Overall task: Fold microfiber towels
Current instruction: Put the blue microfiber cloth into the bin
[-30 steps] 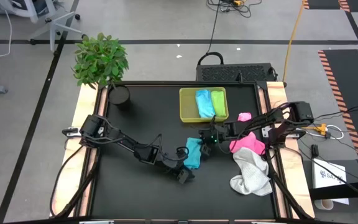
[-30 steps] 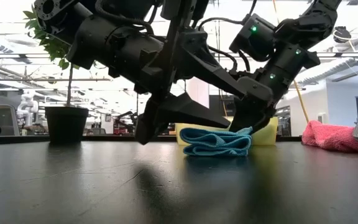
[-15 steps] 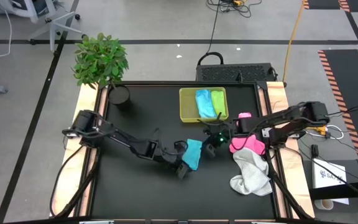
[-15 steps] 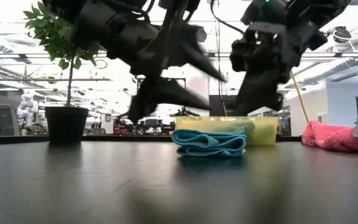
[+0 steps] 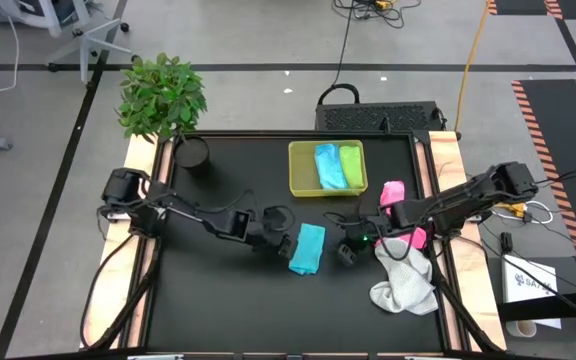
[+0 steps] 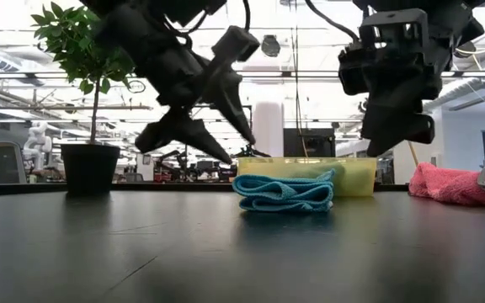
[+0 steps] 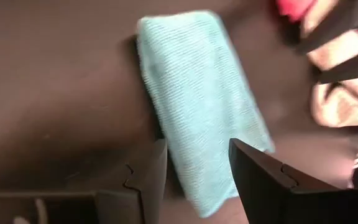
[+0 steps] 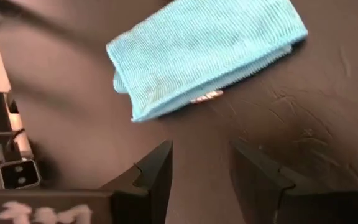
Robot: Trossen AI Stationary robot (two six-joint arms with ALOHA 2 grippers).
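Potted plant [image 5: 163,97] — far-left table corner, well left of the teal towel [image 5: 307,247]. Left gripper [image 5: 280,240] — just left of the teal towel, raised off the table, fingers apart, holding nothing. Teal towel — folded into a narrow rectangle, flat on the black table [image 5: 228,300], mid-table. Yellow-green tray [image 5: 300,170] — beyond the teal towel, holding a light blue towel [image 5: 327,166] and a lime green towel [image 5: 351,166] side by side. Right gripper [image 5: 346,252] — just right of the teal towel, clear of it, fingers apart, empty. Pink towel [image 5: 404,225] and white towel [image 5: 405,281] — farther right, crumpled, by the table's right edge.
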